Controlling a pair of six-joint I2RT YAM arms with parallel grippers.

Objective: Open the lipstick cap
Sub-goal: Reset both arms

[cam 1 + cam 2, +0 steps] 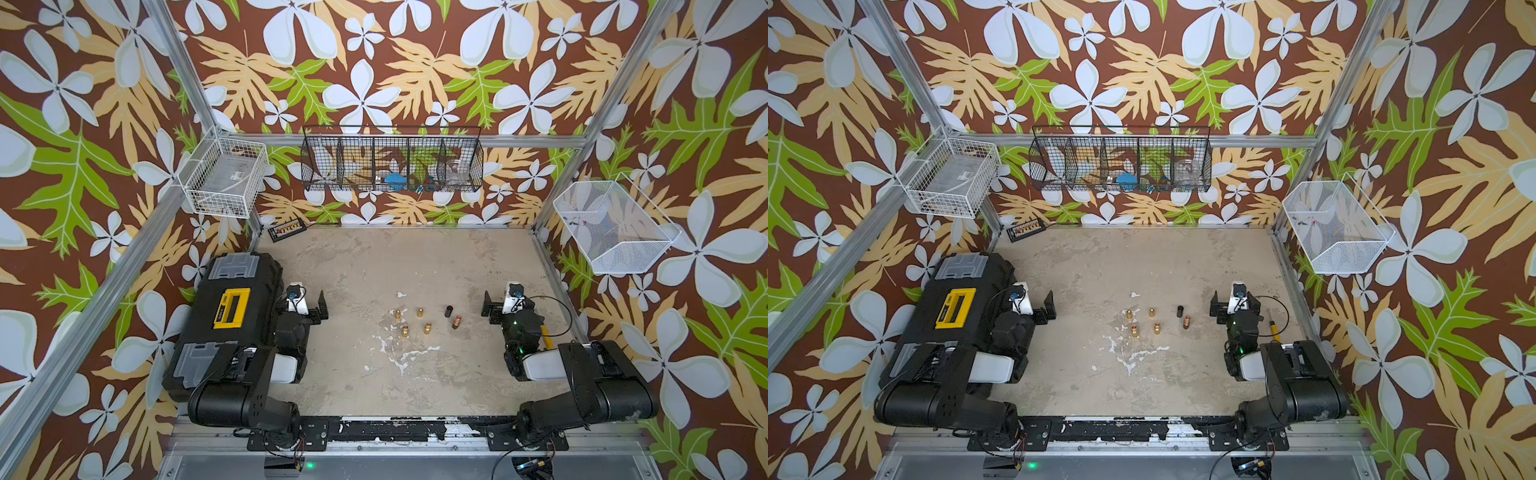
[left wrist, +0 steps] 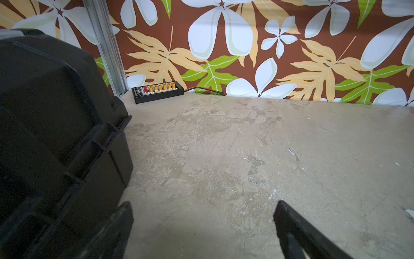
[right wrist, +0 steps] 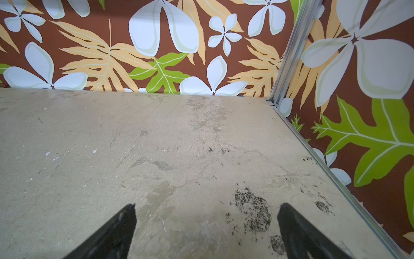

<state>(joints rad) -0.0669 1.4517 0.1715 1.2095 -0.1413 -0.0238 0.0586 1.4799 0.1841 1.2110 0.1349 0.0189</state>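
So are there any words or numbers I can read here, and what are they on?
None can be read.
Toolbox: mark on the yellow handle, too blurred.
Connector board: white print at one end, too small.
Clear box in the white basket: label, too blurred.
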